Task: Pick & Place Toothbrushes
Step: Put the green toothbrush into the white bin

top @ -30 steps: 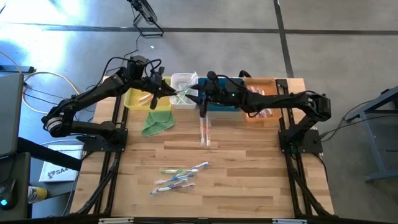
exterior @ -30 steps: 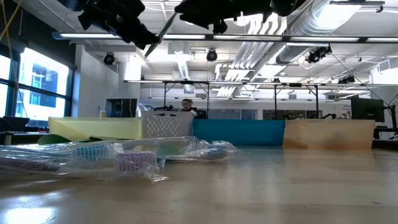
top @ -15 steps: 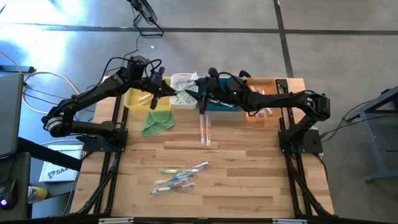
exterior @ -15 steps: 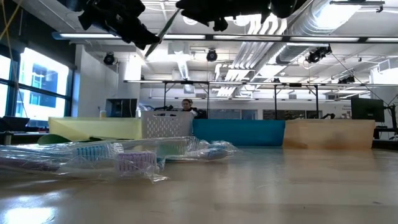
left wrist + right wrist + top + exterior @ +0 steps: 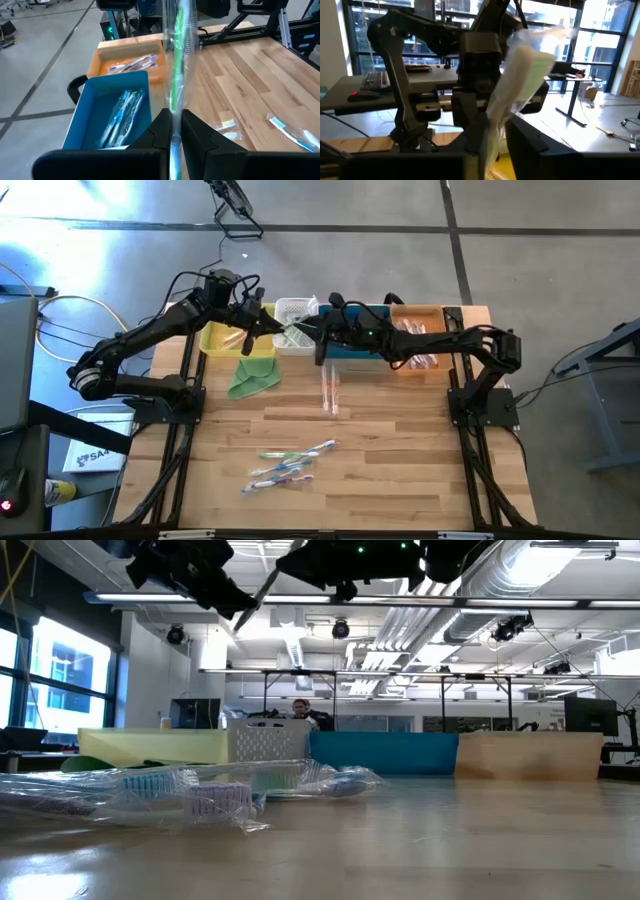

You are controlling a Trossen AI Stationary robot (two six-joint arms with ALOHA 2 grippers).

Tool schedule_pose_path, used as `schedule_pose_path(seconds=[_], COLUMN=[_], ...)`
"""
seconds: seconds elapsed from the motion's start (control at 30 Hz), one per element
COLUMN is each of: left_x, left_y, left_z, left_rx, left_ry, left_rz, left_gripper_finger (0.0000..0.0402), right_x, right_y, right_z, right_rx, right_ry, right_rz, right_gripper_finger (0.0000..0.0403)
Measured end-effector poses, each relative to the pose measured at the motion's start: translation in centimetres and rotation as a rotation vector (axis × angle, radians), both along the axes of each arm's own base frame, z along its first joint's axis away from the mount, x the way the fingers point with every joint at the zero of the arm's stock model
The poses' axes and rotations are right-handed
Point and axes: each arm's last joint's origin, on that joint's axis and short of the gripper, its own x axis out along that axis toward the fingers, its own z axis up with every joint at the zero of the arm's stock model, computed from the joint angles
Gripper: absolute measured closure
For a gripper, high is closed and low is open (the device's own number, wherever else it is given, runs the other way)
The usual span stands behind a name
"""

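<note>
**Green toothbrush held by the left gripper above the bins**

Both arms meet over the back of the wooden table (image 5: 400, 450), above a row of four bins. The left gripper (image 5: 262, 326) has its fingers (image 5: 161, 131) pressed together on the lower end of a wrapped green toothbrush (image 5: 178, 65), which stands up between them in its clear wrapper. From overhead, this toothbrush (image 5: 291, 335) reaches across the white basket (image 5: 294, 312) towards the right gripper (image 5: 321, 333). In the right wrist view, the right gripper's fingers (image 5: 475, 125) sit close on either side of the wrapper's other end, closing on it.

The bins stand side by side along the table's far edge: a yellow bin (image 5: 222, 340), the white basket, a blue bin (image 5: 110, 112) with blue-white toothbrushes lying inside, and an orange bin (image 5: 131, 64) holding a few more. A folded green cloth (image 5: 252, 377) lies just in front of the yellow bin.

On the open table, two wrapped toothbrushes lie near the blue bin, and a loose cluster of wrapped toothbrushes (image 5: 288, 463) lies nearer the front. A person (image 5: 300, 710) shows in the room behind the bins.
</note>
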Motion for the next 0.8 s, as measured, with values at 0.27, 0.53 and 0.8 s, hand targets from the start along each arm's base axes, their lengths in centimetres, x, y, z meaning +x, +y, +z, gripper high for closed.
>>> schedule_pose_path(seconds=[0.27,0.53,0.8], left_x=[-0.01,-0.02,-0.02], left_y=[-0.02,-0.02,-0.01], left_z=[-0.03,-0.04,-0.09], left_rx=[-0.002,-0.003,-0.002], left_ry=[0.002,0.003,0.008], left_rz=[-0.004,-0.003,0.003], left_gripper_finger=[0.0382,0.0382,0.0347], right_x=[0.01,0.02,0.03], right_y=[0.08,0.09,0.09], right_z=[-0.01,-0.06,-0.14], right_rx=[-0.007,-0.006,-0.003], right_ry=[0.003,0.009,0.017], right_rz=[0.043,0.045,0.046], right_gripper_finger=[0.0389,0.0395,0.0396])
